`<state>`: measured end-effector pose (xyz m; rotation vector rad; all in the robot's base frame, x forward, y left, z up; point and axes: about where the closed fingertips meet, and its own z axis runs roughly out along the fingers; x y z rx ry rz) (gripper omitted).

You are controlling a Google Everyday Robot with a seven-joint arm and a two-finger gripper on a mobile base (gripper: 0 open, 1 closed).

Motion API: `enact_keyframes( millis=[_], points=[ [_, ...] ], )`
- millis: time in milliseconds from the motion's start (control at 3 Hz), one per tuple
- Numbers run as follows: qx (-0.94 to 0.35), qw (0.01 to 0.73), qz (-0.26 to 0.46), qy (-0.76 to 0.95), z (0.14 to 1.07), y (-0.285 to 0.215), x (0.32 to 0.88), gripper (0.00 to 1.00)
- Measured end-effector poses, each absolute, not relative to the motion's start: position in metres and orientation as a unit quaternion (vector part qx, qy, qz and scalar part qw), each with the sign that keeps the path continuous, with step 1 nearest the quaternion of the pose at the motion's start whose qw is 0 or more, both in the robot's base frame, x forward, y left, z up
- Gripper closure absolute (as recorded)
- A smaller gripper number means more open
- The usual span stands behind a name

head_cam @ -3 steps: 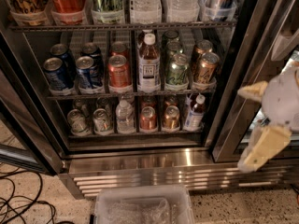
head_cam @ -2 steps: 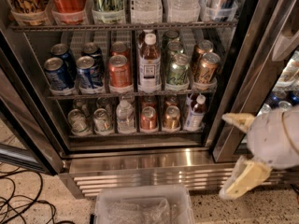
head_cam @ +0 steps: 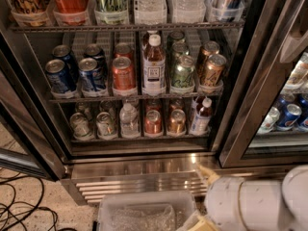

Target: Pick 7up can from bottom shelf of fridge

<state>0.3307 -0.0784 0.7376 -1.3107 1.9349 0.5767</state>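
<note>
The fridge (head_cam: 144, 166) stands open in front of me, with wire racks of drinks. On the bottom shelf (head_cam: 139, 139), the 7up can (head_cam: 105, 124) stands in the second lane from the left: silver top, pale side with green markings. A similar pale can (head_cam: 79, 126) stands to its left. My gripper (head_cam: 201, 196) is at the lower right, in front of the steel base grille and well below and right of the can. Its cream fingers (head_cam: 204, 170) are spread apart and empty.
On the bottom shelf there are also a water bottle (head_cam: 129, 121), two copper cans (head_cam: 153, 122), and a small bottle (head_cam: 199, 116). A clear plastic bin (head_cam: 144, 211) sits on the floor below the grille. Cables (head_cam: 19, 201) lie at the left. A closed glass door (head_cam: 260, 81) is at the right.
My gripper has moved down and to the left, from beside the right door to low in front of the base grille. The cans have not moved.
</note>
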Motion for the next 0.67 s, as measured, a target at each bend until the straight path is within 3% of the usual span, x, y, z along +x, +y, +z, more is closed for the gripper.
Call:
enact_keyframes(
  millis=[667],
  points=[
    [-0.329,0.483,0.297,0.755,0.688,-0.041,0.338,0.00]
  ],
)
